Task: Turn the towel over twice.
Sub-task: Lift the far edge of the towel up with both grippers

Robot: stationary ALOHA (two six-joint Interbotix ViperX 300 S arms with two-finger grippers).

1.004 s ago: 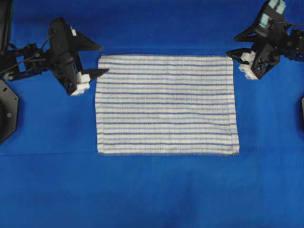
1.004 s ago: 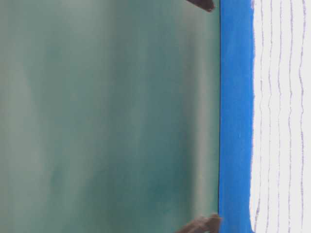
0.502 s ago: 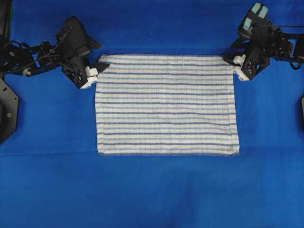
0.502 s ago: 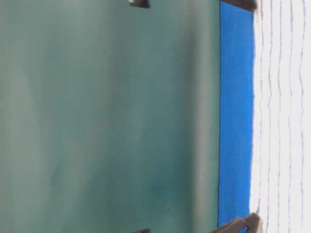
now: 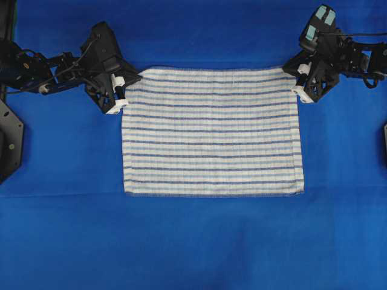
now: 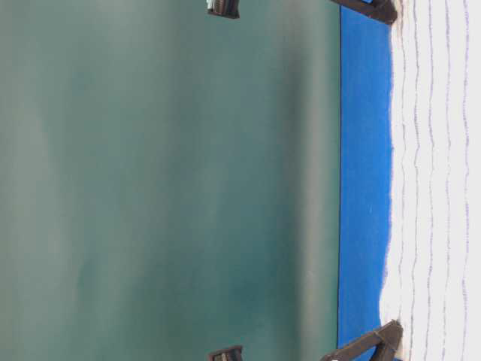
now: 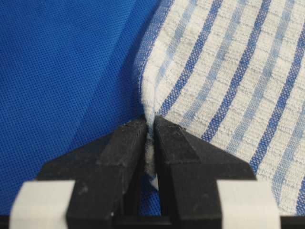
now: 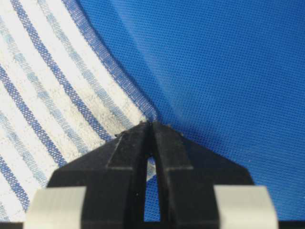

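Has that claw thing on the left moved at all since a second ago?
Yes. In the overhead view the left gripper has come down to the towel's far left corner, where it is now shut on the cloth.

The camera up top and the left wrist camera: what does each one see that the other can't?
From up top: the whole towel, flat on the blue cover, with the right claw at its other far corner. From the left wrist: cloth squeezed between the left claw tips. Both show the striped towel, the blue cover and the left claw at a corner.
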